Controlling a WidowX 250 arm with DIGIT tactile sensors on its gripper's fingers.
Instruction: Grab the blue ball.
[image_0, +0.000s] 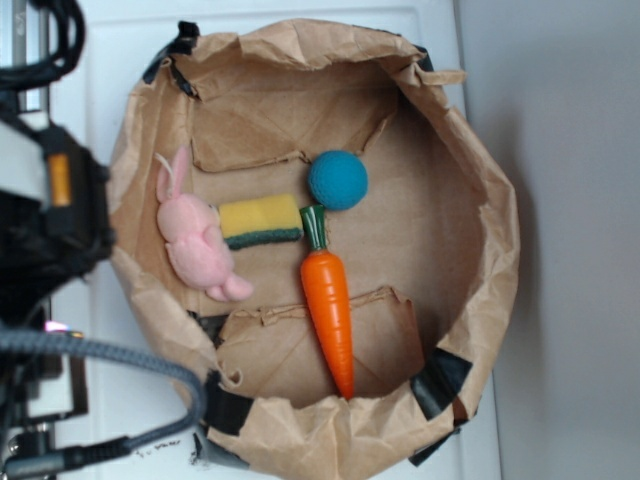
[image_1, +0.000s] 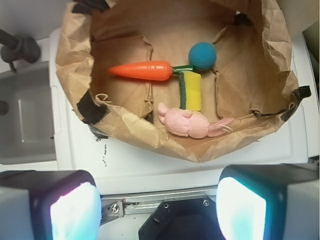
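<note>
1. Judging the blue ball (image_1: 202, 55) by its dimpled surface, we expect it to be light, soft and grippy; we would pinch it across its widest part.
2. It lies on the floor of the paper bag (image_1: 70, 60), touching the carrot (image_1: 142, 70) leaves and just beside the sponge (image_1: 191, 90).
3. Our end effector (image_1: 159, 207) stands released, well apart above the desk (image_1: 150, 167).

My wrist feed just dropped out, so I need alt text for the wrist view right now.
The open gripper hangs outside a rolled-down brown paper bag, well short of the blue ball lying on the bag's floor. The ball touches the green top of an orange toy carrot; a yellow sponge and a pink plush bunny lie nearer the gripper.
</note>
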